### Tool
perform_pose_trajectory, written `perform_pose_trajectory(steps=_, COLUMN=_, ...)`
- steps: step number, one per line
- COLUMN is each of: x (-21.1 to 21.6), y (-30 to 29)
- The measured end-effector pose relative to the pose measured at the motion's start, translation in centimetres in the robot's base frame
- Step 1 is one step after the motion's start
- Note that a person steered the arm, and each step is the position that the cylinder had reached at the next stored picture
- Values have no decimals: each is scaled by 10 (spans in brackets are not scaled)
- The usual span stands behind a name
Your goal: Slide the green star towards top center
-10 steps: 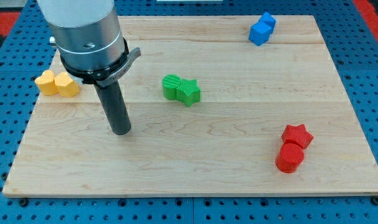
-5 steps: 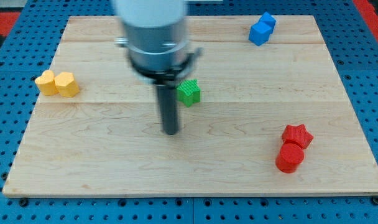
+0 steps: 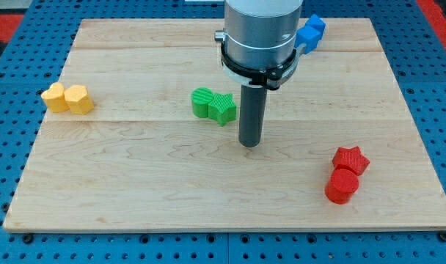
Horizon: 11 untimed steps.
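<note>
The green star (image 3: pixel 224 109) lies near the board's middle, touching a green round block (image 3: pixel 202 102) on its left. My tip (image 3: pixel 249 144) rests on the board just to the right of and below the star, a small gap apart from it. The arm's grey body (image 3: pixel 260 33) rises above the tip toward the view's top.
Two blue blocks (image 3: pixel 309 33) sit at the top right, partly hidden by the arm. Two yellow blocks (image 3: pixel 67 98) lie at the left edge. A red star (image 3: pixel 351 159) and a red cylinder (image 3: pixel 342 185) lie at the lower right. The wooden board (image 3: pixel 135 191) ends on a blue pegboard.
My tip has swept from the board's left, passing below the green blocks, to the star's lower right. The blocks have not moved.
</note>
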State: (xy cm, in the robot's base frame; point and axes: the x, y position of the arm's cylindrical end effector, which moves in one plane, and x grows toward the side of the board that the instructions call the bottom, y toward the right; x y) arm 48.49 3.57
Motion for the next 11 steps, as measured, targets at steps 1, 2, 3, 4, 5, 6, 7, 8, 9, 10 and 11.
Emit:
perform_pose_trajectory(steps=1, x=-23, y=20)
perform_pose_trajectory(steps=2, x=-50, y=39)
perform_pose_trajectory(steps=3, x=-54, y=41)
perform_pose_trajectory(steps=4, x=-54, y=41)
perform_pose_trajectory(steps=5, x=-54, y=71)
perform_pose_trajectory(steps=6, x=-33, y=101)
perform_pose_trajectory(steps=7, x=-1, y=95)
perform_pose_trajectory(steps=8, x=9, y=56)
perform_pose_trajectory(steps=9, x=-25, y=10)
perform_pose_trajectory(steps=10, x=-69, y=-29)
perform_pose_trajectory(steps=11, x=-63, y=-35)
